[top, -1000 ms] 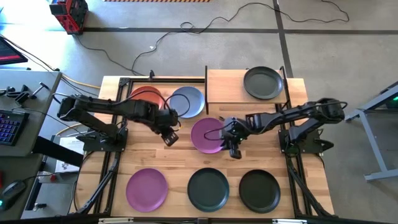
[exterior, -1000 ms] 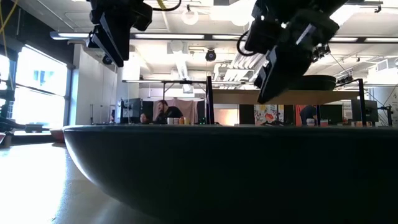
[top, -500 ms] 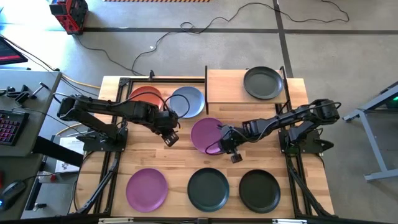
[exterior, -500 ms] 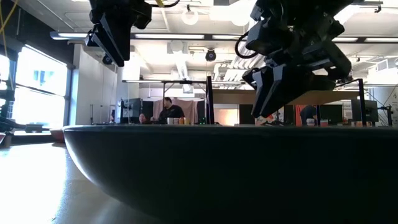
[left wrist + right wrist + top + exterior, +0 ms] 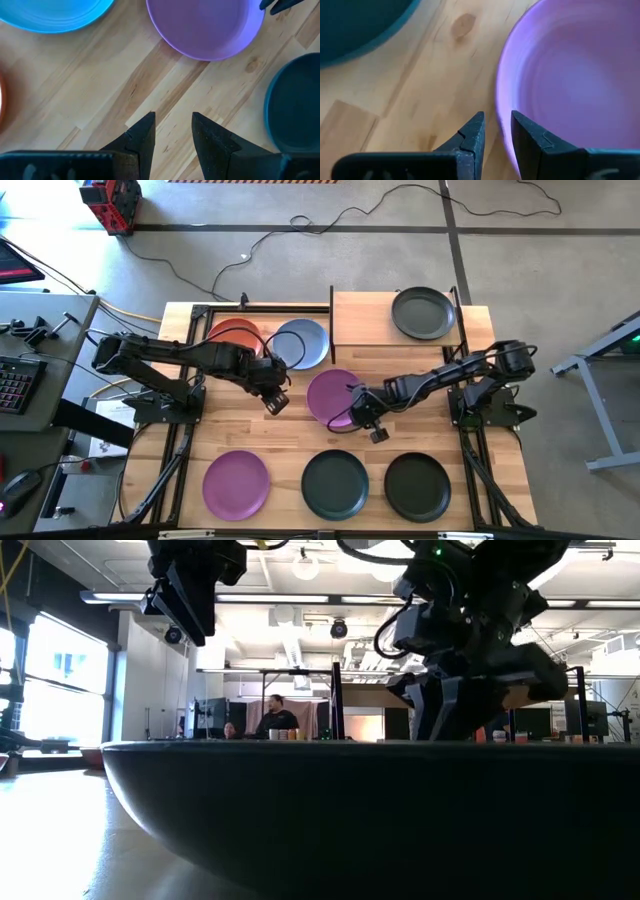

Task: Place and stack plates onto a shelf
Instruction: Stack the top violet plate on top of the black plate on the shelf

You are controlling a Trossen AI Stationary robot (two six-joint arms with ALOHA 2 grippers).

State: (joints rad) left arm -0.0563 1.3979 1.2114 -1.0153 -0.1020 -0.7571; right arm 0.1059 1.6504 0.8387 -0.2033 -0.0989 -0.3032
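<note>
While the left gripper [image 5: 276, 404] is held above bare wood near the middle of the plank-striped wooden tabletop [image 5: 290, 438], its fingers [image 5: 141, 138] are seen parted by a narrow gap with nothing between them. The right gripper [image 5: 372, 427] is lowered at the near-right rim of the round purple plate [image 5: 332, 395] lying at the tabletop's centre; its fingers [image 5: 472, 137] are narrowly parted, one on each side of that rim, though it cannot be told whether they press on it. The small rectangular light-wood shelf [image 5: 365, 320] is set at the far edge, right of centre, and one dark grey round plate [image 5: 422, 313] lies on its right half. An orange plate [image 5: 232, 333] and a pale blue plate [image 5: 303, 341] are found by the far edge, to the left of the shelf. Along the near edge, a second purple plate [image 5: 236, 483] and two dark plates [image 5: 336, 483] [image 5: 417, 486] are laid in a row.
</note>
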